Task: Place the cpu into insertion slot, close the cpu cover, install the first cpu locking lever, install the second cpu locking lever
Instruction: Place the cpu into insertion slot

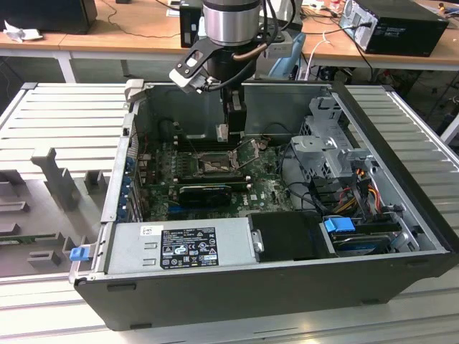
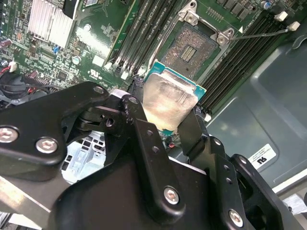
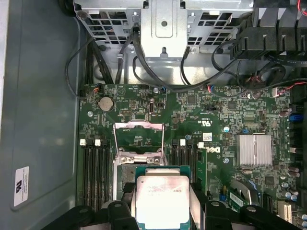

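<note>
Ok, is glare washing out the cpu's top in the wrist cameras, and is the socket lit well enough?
Second wrist view: a bright sheen whitens the cpu top, but the insertion slot is evenly lit, contacts visible. First wrist view: the cpu glares pale. Exterior view: the computer case interior is dimmer than the surrounding table.

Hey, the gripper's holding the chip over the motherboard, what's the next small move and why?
Probably shift the cpu across until it sits squarely over the insertion slot. The gripper holds it by its edges above the board, the second wrist view shows the bare slot seemingly offset from it, and the cpu cover stands open.
</note>
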Robot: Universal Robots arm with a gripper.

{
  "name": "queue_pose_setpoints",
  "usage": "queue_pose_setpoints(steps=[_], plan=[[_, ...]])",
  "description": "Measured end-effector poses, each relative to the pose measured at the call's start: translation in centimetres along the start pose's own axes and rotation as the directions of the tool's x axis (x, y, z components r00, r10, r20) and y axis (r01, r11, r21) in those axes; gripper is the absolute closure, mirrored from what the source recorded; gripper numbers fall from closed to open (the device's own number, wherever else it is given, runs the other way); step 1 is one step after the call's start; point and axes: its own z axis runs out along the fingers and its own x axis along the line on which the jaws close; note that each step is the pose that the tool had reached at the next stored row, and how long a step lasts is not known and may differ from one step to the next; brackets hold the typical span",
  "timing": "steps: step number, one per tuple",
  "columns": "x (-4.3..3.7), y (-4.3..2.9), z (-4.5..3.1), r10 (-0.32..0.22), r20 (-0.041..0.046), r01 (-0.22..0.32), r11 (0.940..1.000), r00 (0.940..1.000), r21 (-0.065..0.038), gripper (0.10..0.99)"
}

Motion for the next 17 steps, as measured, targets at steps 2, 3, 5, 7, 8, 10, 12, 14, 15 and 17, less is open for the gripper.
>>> queue_pose_setpoints(steps=[2, 3, 5, 7, 8, 10, 12, 14, 15, 17], plan=[[0.00, -0.01, 0.09, 0.000, 0.0000, 0.000, 1.0000, 1.0000, 0.000, 0.553], [0.00, -0.01, 0.12, 0.000, 0.0000, 0.000, 1.0000, 1.0000, 0.000, 0.553], [0.00, -0.02, 0.23, 0.000, 0.0000, 0.000, 1.0000, 1.0000, 0.000, 0.553], [-0.01, -0.03, 0.33, 0.000, -0.0001, 0.000, 1.0000, 1.0000, 0.000, 0.553], [-0.01, -0.03, 0.37, 0.000, -0.0001, 0.000, 1.0000, 1.0000, 0.000, 0.553], [-0.01, -0.04, 0.44, 0.000, 0.0001, 0.000, 1.0000, 1.0000, 0.000, 0.553], [-0.01, -0.05, 0.53, 0.000, 0.0000, 0.000, 1.0000, 1.0000, 0.000, 0.553], [-0.01, -0.05, 0.61, 0.000, -0.0001, 0.000, 1.0000, 1.0000, 0.000, 0.553], [-0.01, -0.06, 0.64, 0.000, 0.0000, 0.000, 1.0000, 1.0000, 0.000, 0.553], [-0.02, -0.07, 0.79, 0.000, -0.0001, 0.000, 1.0000, 1.0000, 0.000, 0.553]])
